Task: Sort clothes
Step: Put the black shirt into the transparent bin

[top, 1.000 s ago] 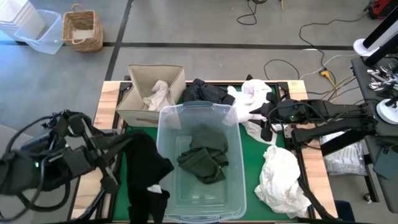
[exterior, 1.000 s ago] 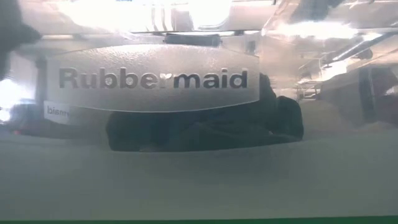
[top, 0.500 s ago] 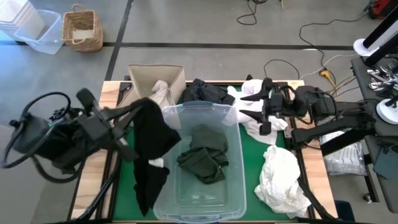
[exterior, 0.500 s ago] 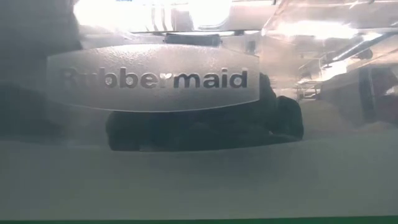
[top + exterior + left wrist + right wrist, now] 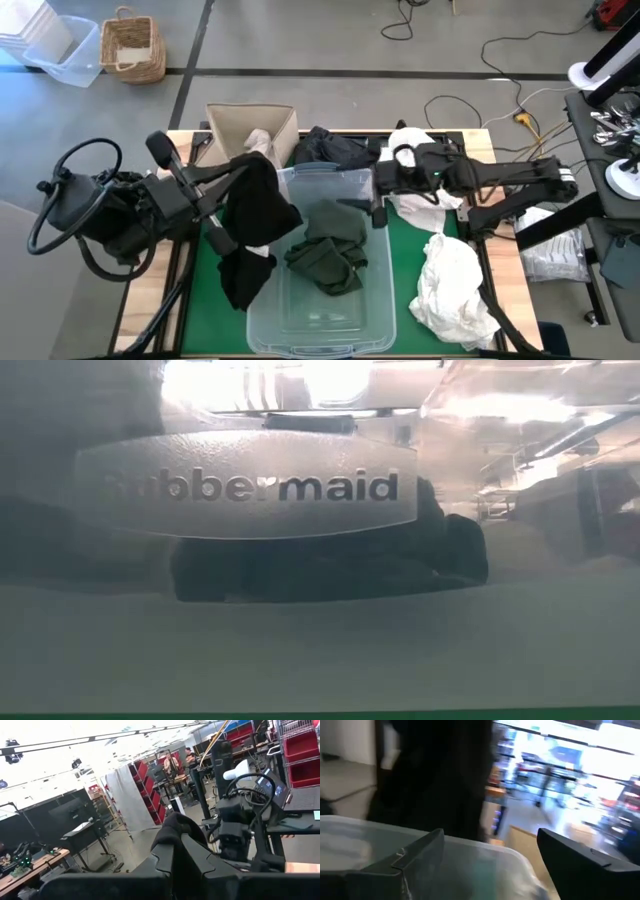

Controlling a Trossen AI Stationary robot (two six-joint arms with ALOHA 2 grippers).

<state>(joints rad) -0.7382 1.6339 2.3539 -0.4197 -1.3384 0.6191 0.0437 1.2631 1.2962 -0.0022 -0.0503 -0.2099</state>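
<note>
Both arms are dark, nearly black, built of blocky jointed segments. The left arm (image 5: pixel 150 205) carries thick black cable (image 5: pixel 70 200) looped in a wide ring behind its pincer. The right arm (image 5: pixel 500 180) is slimmer, a long dark link. Its fingers (image 5: pixel 415 852) are flat, matte grey-black blades with angular tips.

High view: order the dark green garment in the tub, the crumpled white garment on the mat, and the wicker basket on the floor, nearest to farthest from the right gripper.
From the right gripper:
1. Dark green garment, in the clear tub, beside it.
2. Crumpled white garment, on the mat's right side.
3. Wicker basket, on the floor beyond the table's far-left corner.
</note>
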